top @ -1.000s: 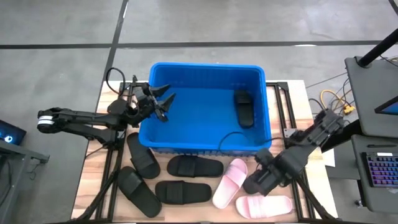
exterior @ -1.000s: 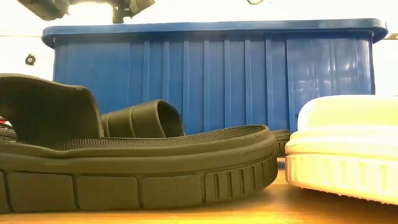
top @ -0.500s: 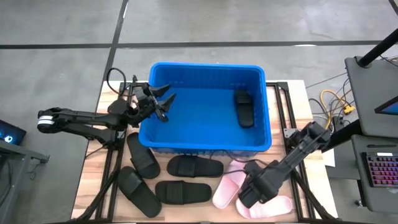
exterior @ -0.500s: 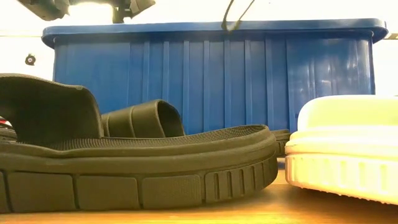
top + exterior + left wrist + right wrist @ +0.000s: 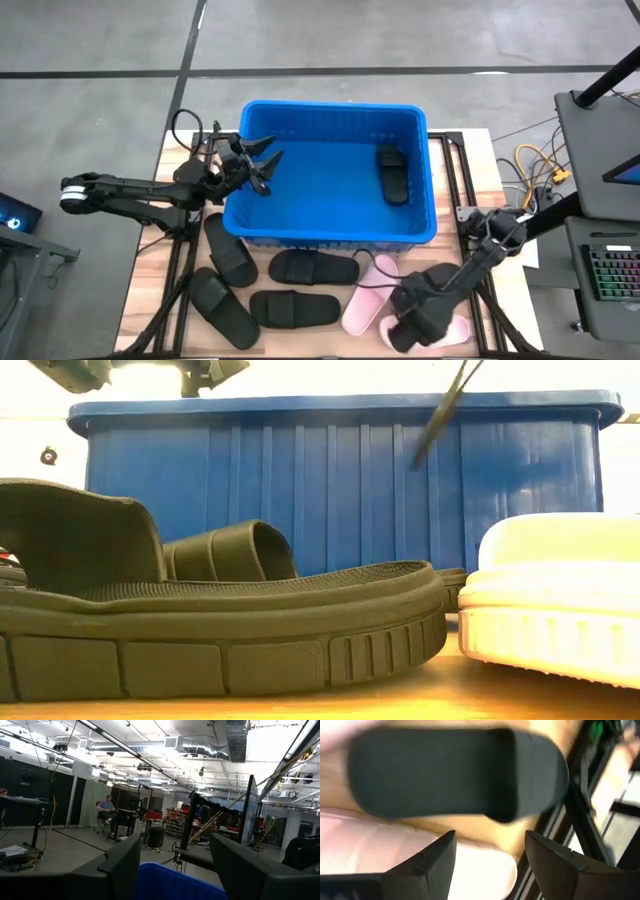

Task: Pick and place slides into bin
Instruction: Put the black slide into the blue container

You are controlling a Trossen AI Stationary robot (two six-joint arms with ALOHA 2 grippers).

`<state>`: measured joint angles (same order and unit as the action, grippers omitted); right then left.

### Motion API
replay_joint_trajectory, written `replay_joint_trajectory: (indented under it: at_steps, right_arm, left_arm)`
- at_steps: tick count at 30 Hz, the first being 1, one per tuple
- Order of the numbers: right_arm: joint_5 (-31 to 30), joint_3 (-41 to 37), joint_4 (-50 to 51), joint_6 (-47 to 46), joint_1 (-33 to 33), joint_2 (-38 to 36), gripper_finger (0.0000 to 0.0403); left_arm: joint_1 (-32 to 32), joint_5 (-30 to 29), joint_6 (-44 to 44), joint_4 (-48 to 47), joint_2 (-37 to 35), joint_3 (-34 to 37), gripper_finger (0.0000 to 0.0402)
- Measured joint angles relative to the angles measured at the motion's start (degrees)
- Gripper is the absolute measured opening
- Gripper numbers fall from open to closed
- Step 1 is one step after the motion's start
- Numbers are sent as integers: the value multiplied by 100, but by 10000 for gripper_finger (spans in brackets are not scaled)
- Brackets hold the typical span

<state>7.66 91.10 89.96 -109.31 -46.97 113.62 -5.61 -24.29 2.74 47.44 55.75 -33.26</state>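
The blue bin (image 5: 300, 190) stands mid-table with one black slide (image 5: 392, 172) lying on its floor near the right wall. Several black slides (image 5: 313, 267) and two pink slides (image 5: 366, 295) lie flat on the table in front of it. My right gripper (image 5: 415, 322) is open and points steeply down over the pink slides at the near right. In its wrist view its open fingers (image 5: 439, 862) stand above a pink slide (image 5: 380, 842), with a blurred black slide (image 5: 455, 775) beyond. My left gripper (image 5: 262, 160) waits, open, above the bin's left rim (image 5: 170, 882).
The table's black frame rails (image 5: 468, 190) run along its right side, close to my right arm. In the low view a black slide (image 5: 220, 630) and a pink slide (image 5: 560, 600) fill the foreground before the bin's ribbed wall (image 5: 340, 480). A desk with a keyboard (image 5: 610, 270) stands to the right.
My right gripper has come down and toward the table's near edge, tipping more steeply downward until it is over the pink slides. It has stayed open. The slides and the bin have not moved.
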Motion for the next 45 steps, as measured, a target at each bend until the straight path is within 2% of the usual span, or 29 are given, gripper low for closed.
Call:
replay_joint_trajectory:
  at_steps: [6,11,28,40,45]
  right_arm:
    - [636,-385,21,-1280,-490,-173,226]
    - [373,-470,5,-1993,-631,-174,226]
    - [-175,-1353,-104,-2075,-285,-105,226]
    - [-243,-2001,-875,-1681,-268,-96,226]
    - [-262,-2023,-859,-1639,-272,-96,201]
  left_arm:
    - [-1,1,0,-46,3,2,223]
    - [0,2,0,-46,8,2,223]
    - [0,0,7,-45,11,-9,223]
    - [-2,0,7,-42,15,-44,223]
    - [-2,1,7,-38,15,-57,223]
